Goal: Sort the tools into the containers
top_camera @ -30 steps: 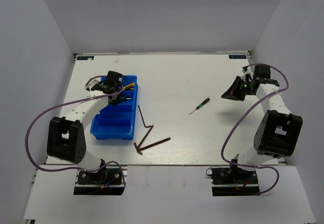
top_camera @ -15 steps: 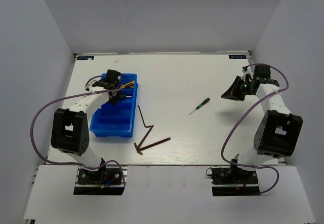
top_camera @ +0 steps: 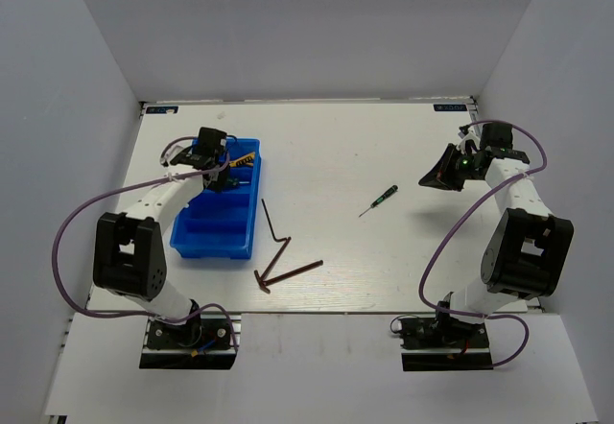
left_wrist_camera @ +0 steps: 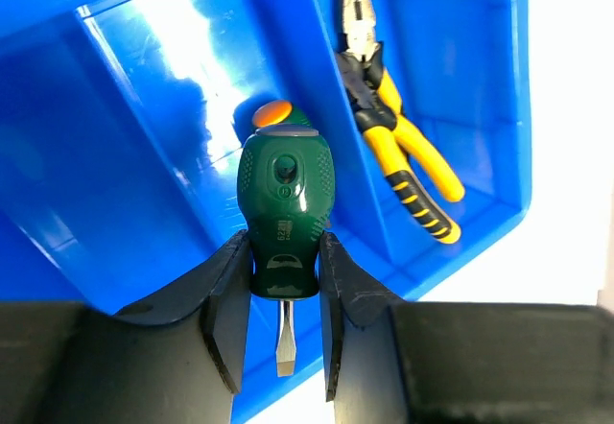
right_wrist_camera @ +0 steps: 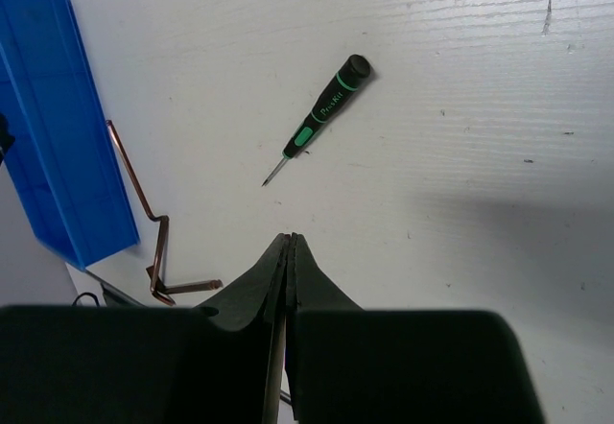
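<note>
The left gripper (left_wrist_camera: 285,251) is clamped on a stubby green-handled screwdriver (left_wrist_camera: 285,203), its two black fingers (left_wrist_camera: 230,304) pressing the handle from both sides and the short flat blade pointing back toward the wrist. It holds the tool over the far end of the blue rectangular plastic bin (top_camera: 197,237), which sits on the left side of the white table (top_camera: 384,146). In the left wrist view the handle hangs over a compartment between two dividers; I cannot tell whether it touches the bin. An orange rounded tip (left_wrist_camera: 271,114) shows just behind the handle. In the farthest compartment lies a pair of yellow-and-black-handled pliers (left_wrist_camera: 403,155), jaws toward the bin's left wall.

To the right of the bin and nearer, the dark brown L-shaped hex keys (top_camera: 291,270) lie in a loose cluster on the table, crossing one another at their near ends. Farther right, near the table's middle, a slim green-and-black screwdriver (top_camera: 378,200) lies alone, tip pointing left and near.

The right gripper (right_wrist_camera: 286,251) hovers over the far right part of the table, fingers pressed together on nothing, well apart from the slim screwdriver.
</note>
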Robot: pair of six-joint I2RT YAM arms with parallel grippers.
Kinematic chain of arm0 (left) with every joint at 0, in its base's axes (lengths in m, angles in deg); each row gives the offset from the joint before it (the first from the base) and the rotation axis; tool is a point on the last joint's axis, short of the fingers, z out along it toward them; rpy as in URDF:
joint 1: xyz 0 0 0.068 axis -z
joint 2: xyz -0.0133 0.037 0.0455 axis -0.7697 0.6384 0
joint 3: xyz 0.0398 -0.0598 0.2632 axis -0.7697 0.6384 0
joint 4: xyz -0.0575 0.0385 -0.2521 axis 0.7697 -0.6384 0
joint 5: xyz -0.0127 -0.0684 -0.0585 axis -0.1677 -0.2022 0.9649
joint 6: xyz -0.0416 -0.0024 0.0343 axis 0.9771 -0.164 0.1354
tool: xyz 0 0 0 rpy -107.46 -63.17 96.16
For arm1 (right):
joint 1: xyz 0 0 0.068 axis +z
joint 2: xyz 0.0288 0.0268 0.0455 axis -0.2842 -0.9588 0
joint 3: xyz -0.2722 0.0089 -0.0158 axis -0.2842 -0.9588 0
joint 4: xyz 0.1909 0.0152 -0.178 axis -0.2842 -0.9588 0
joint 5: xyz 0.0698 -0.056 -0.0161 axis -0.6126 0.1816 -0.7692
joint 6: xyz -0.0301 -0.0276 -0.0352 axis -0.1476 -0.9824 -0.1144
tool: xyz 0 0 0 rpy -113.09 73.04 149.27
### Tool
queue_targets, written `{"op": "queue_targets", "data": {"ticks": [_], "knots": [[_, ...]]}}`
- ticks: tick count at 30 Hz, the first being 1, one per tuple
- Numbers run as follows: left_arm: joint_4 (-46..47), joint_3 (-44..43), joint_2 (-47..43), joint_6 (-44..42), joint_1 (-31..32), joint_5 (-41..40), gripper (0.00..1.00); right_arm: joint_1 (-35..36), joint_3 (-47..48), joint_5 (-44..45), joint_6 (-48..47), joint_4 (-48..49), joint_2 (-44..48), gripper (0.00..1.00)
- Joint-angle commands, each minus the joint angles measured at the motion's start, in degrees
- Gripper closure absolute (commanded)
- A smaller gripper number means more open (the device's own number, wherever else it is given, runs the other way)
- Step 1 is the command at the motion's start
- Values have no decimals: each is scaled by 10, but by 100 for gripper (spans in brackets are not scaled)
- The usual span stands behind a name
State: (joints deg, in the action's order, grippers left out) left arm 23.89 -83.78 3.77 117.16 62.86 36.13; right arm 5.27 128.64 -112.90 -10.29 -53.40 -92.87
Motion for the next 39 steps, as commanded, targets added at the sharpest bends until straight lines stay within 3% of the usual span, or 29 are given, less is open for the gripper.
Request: {"op": "queue_targets", "data": {"ticks": [1, 6, 12, 18, 20, 21, 23, 26, 27, 28, 29, 30, 32, 33, 34, 35, 37, 38, 39], "knots": [[3, -28, -11, 0, -2, -3, 92, -4, -6, -12, 2, 8, 15, 96], [17, -28, 16, -5, -2, 3, 86, -4, -5, -12, 1, 8, 15, 96], [30, -36, 47, -5, -2, 3, 68, -5, -5, -15, 1, 8, 15, 96], [30, -42, 47, -16, -2, 9, 33, -9, -5, -18, 0, 7, 15, 96], [36, -35, 29, -23, -2, 14, 27, -9, -4, -20, 1, 6, 13, 91], [36, -27, 23, -23, -2, 14, 17, -9, -4, -23, 0, 7, 14, 87], [42, -22, 12, -43, -2, 14, 13, -9, -4, -26, -3, 7, 14, 79], [49, -22, -18, -97, 6, 11, 28, -9, -6, -58, -23, 10, 13, 73], [77, -22, -29, -124, 6, 11, 58, -9, -5, -69, -32, 9, 17, 73], [101, -15, -44, -204, 13, 50, 75, -5, -3, -97, -67, 6, 18, 95], [124, -8, -44, -252, 14, 76, 91, -4, -3, -105, -78, 1, 20, 100], [154, -8, -44, -300, 19, 135, 100, -4, -3, -106, -90, -1, 24, 100], [146, -48, -13, -437, 26, 200, 100, 4, -4, -96, -126, -2, 32, 100], [60, -115, 28, -543, 49, 274, 100, 14, -2, -67, -159, -3, 36, 71], [59, -116, 50, -544, 50, 275, 100, 14, 0, -67, -159, -3, 36, 70], [-12, -159, 73, -572, 57, 322, 92, 17, 0, -58, -164, -4, 34, 51], [-90, -200, 113, -625, 98, 293, 79, 32, 6, -30, -176, -9, 31, 24], [-138, -219, 124, -631, 113, 268, 71, 37, 6, -26, -177, -9, 29, 24], [-148, -219, 124, -631, 126, 247, 57, 42, 5, -23, -178, -9, 29, 24]]}}
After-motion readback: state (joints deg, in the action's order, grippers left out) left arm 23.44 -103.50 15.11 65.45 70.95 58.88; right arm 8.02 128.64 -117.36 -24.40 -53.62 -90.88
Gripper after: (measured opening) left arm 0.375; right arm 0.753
